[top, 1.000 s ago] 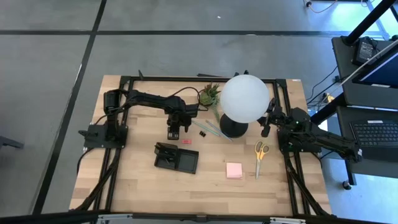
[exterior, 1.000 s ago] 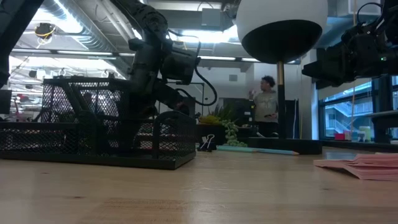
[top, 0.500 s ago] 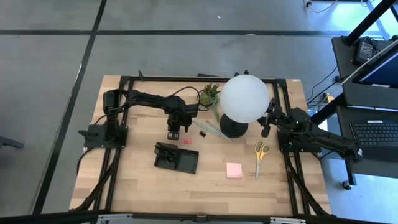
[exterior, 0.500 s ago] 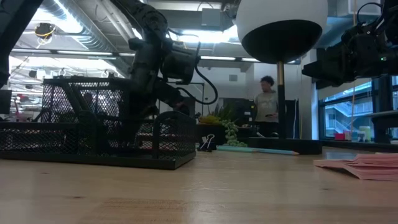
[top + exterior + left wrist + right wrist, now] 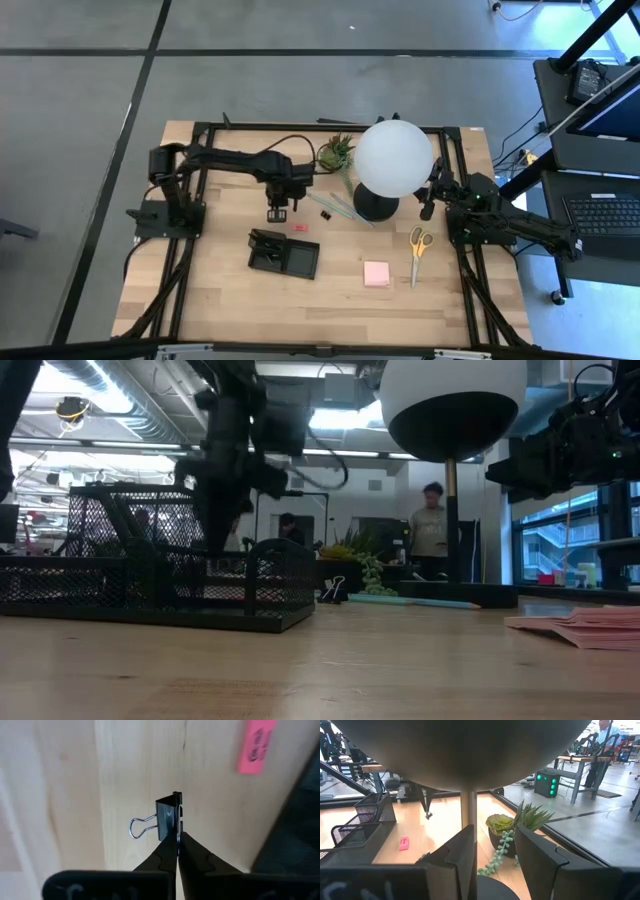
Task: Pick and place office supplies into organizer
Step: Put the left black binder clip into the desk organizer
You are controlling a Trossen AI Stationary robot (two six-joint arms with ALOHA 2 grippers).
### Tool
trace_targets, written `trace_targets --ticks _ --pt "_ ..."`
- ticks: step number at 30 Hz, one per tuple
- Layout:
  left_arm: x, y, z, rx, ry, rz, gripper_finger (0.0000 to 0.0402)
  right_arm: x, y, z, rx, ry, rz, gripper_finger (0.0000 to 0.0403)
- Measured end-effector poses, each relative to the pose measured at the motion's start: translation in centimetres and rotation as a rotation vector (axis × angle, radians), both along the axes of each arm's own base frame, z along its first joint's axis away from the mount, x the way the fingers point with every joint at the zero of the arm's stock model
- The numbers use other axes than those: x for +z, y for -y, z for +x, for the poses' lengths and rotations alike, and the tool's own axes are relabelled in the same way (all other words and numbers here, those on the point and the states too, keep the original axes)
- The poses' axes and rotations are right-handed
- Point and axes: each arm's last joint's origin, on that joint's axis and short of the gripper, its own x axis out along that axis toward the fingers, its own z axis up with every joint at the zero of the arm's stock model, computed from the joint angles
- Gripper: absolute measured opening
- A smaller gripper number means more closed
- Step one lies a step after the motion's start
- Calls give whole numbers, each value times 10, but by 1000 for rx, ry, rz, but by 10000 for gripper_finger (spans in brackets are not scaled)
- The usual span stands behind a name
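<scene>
My left gripper (image 5: pixel 178 839) points straight down over the wood behind the organizer (image 5: pixel 285 254) and is shut on a black binder clip (image 5: pixel 167 820). A small pink eraser (image 5: pixel 298 227) lies on the table just beside it. A second binder clip (image 5: pixel 325 213) and pale-green pencils (image 5: pixel 346 208) lie by the lamp's base. Yellow-handled scissors (image 5: pixel 418 246) and a pink sticky pad (image 5: pixel 377 274) lie flat toward the right. My right gripper (image 5: pixel 492 855) waits open and level at the table's right, just to the right of the lamp. My left gripper pinches the clip's black body (image 5: pixel 175 822) between its two fingertips, at one end of the body. The fingers come from above, pointing down. The clip sits at the very tips with its wire handle (image 5: pixel 140 827) sticking out sideways, above the wood.
A white globe lamp (image 5: pixel 393 158) on a black base and a small potted plant (image 5: pixel 337 152) stand at the back middle. The organizer's mesh walls (image 5: pixel 150 575) rise in front of my left gripper. People move in the room beyond the table.
My left gripper has risen straight up from the table behind the organizer, most of it in the last half second. My right arm has kept still.
</scene>
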Motion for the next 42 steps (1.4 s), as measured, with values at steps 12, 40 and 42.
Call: trace_targets --ticks 12,40,42 --pt "86 61 -34 7 341 84 3 0 0 0 0 1 2 145" --pt "38 230 -54 -373 283 225 3 0 0 0 0 3 6 145" --pt "29 231 -53 -328 243 264 3 0 0 0 0 2 6 145"
